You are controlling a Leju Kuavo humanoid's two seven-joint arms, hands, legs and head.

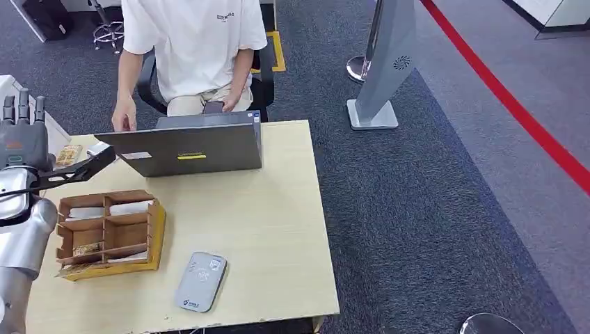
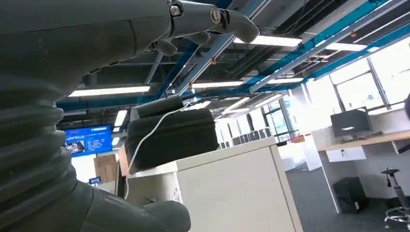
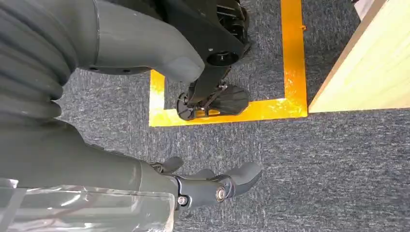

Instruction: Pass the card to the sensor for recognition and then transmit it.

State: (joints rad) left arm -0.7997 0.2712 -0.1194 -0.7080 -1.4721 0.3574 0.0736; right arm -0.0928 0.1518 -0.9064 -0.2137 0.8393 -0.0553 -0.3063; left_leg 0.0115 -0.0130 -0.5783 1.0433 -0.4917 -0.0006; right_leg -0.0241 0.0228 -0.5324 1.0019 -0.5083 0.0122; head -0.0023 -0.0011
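Card (image 1: 129, 207): flat in a far compartment of the box (image 1: 157, 229); other cards lie in the compartments beside it; which one is meant I cannot tell
Card axis: long side runs along the box's far wall, across the table; no end points to the robot
Left hand (image 1: 21, 132): raised beyond the box's far left corner, fingers (image 2: 231, 23) straight and apart, holding nothing; the card lies below it, toward the box's middle
Right hand (image 3: 208, 186): hangs over the carpet, well apart from the box, fingers loose, nothing in them
Nearer hand: left, in my judgement
Sensor (image 1: 200, 280): on the table at the box's near right, not touching it; long axis about square to the card's
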